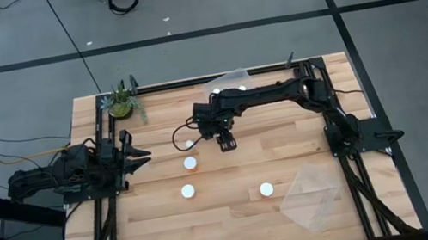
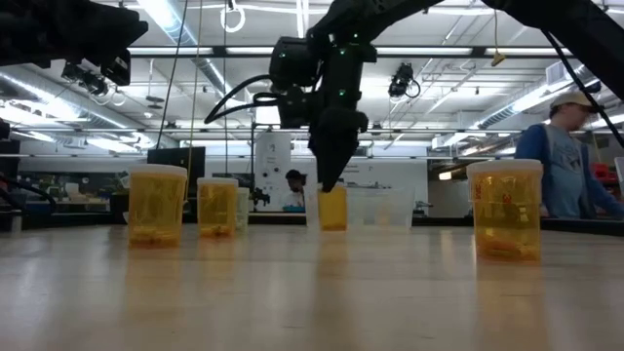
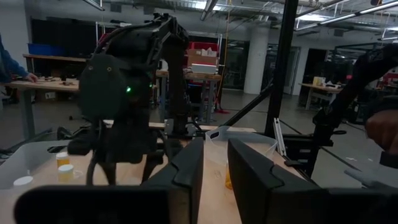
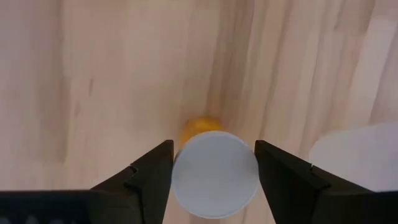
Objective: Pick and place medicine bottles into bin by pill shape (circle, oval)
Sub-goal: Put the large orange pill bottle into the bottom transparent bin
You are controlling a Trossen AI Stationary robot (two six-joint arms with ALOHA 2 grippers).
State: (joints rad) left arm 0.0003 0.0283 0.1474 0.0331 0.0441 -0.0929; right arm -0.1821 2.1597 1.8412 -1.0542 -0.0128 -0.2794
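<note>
The right pincer hangs over the middle of the wooden surface, pointing straight down, with one medicine bottle held upright between its fingers. In the right wrist view the bottle's white cap sits between the two dark fingers, which flank it on either side with no clear gap, so I judge the pincer to be gripping the bottle by its cap. The bottle's long axis is vertical, in line with the pincer's approach, so the coming move seems to turn only on carrying it to a bin. The edge of a clear bin lies just beside, which could get nudged. Other bottles stand apart on the surface, with one clear bin near the front right corner and another at the far edge. The left pincer waits at the left edge, its fingers apart and holding nothing.
</note>
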